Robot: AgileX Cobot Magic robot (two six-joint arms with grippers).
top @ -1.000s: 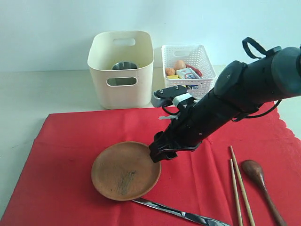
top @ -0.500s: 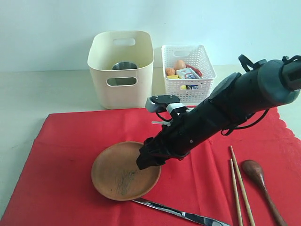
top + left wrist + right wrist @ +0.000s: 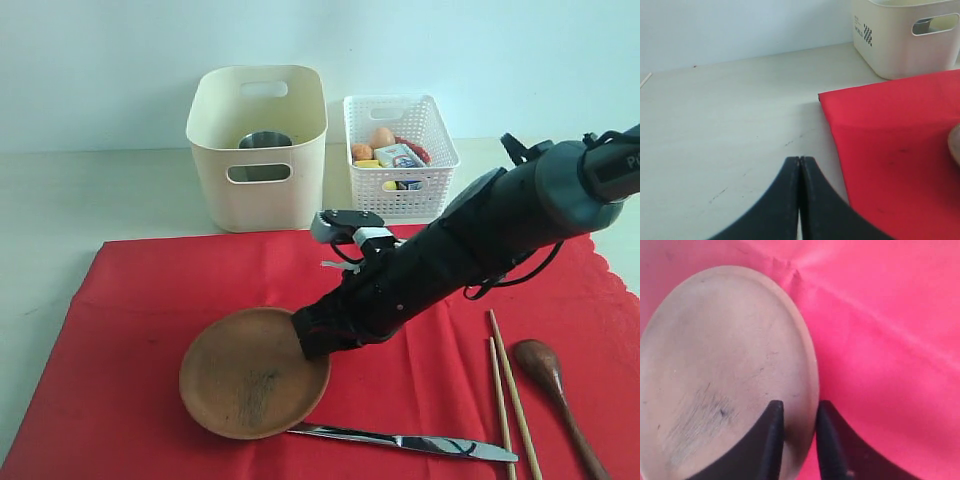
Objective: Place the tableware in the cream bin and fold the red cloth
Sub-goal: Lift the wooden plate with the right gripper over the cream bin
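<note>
The brown plate (image 3: 250,375) (image 3: 715,365) lies on the red cloth (image 3: 130,330) (image 3: 880,315) (image 3: 890,130). My right gripper (image 3: 308,338) (image 3: 799,407) is closing on the plate's right rim, one finger inside and one outside. On the cloth lie a metal knife (image 3: 400,440) along the front, wooden chopsticks (image 3: 510,400) and a dark wooden spoon (image 3: 550,375) at the right. The cream bin (image 3: 258,195) (image 3: 900,45) stands behind the cloth with a steel cup (image 3: 265,141) inside. My left gripper (image 3: 800,159) is shut and empty over bare table beside the cloth's left edge.
A white lattice basket (image 3: 415,200) holding an egg and other food stands right of the cream bin. The right arm stretches across the cloth's middle from the right. The cloth's right edge is scalloped.
The right gripper came down onto the plate's right rim and is closing on it. The plate slid a little left and forward, nudging the knife.
</note>
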